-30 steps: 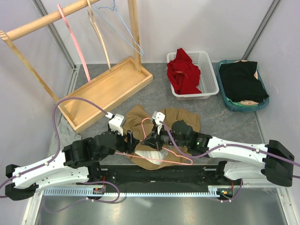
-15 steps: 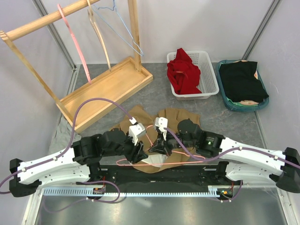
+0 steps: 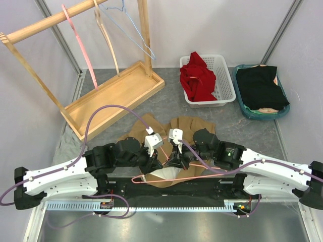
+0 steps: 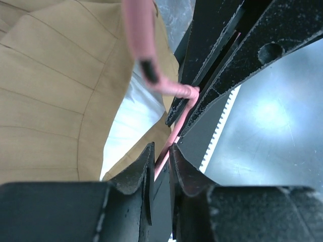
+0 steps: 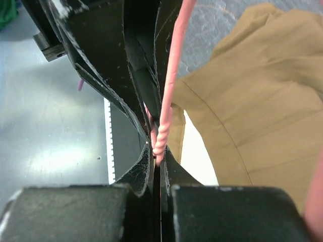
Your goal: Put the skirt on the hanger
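While the skirt (image 3: 194, 126) lies crumpled on the table (image 3: 166, 103) just ahead of the arm bases, we've got both claws meeting over its near edge, nearly touching each other. Skirt is tan, with its white lining (image 4: 128, 121) showing at the near opening. Pink wire hanger (image 5: 174, 65) is held up above the skirt, its long bottom wire running above the near hem; nothing is threaded onto it that we can see. Right gripper (image 5: 157, 151) is clenched on the hanger's twisted neck, fingertips pressed together with the wire pinched between them. Left gripper (image 4: 160, 151) has its jaws almost together with a pink wire running through the narrow gap; we can't tell whether they actually bite on it. The right claw's black fingers sit directly ahead in the left wrist view, very close. Far left, a wooden rack (image 3: 116, 91) stands with spare hangers on its rail. Far right, a white basket (image 3: 224, 88) holds red cloth, and a green tub (image 3: 242, 108) beside it holds a black garment.
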{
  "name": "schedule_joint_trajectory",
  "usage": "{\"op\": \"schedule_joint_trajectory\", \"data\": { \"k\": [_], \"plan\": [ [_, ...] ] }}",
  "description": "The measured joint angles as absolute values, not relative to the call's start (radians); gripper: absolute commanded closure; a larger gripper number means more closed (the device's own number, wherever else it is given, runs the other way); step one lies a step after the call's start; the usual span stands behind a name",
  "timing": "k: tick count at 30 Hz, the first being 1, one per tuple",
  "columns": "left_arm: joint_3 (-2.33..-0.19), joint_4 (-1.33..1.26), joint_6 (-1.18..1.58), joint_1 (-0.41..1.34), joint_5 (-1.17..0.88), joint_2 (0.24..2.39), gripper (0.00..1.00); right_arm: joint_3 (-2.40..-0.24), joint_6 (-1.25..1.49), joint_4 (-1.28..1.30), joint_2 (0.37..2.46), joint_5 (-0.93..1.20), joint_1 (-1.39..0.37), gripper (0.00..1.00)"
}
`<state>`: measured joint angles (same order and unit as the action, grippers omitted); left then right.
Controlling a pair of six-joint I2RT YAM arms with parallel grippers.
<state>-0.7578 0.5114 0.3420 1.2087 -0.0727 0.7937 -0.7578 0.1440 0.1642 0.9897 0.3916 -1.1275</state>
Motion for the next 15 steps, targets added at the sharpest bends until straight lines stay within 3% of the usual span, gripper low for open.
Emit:
{"op": "schedule_joint_trajectory", "data": {
  "k": [4,8,9,10,15],
  "plan": [
    [-0.758,0.482,0.341,1.209,-0.101,0.833,0.98,-0.758,0.141,0.208,0.971,0.385,-1.127,1.00],
    [-0.758,0.466,0.340,1.209,-0.106,0.840,0.98,-0.758,0.142,0.228,0.954,0.376,-1.126,0.99],
    [-0.758,0.463,0.341,1.209,-0.098,0.840,0.98,-0.758,0.143,0.229,0.951,0.367,-1.126,0.88],
    [-0.758,0.460,0.341,1.209,-0.085,0.839,0.98,-0.758,0.144,0.229,0.949,0.353,-1.126,0.71],
    [-0.755,0.463,0.342,1.213,0.018,0.831,0.98,-0.758,0.157,0.233,0.941,0.260,-1.127,0.46]
  ]
}}
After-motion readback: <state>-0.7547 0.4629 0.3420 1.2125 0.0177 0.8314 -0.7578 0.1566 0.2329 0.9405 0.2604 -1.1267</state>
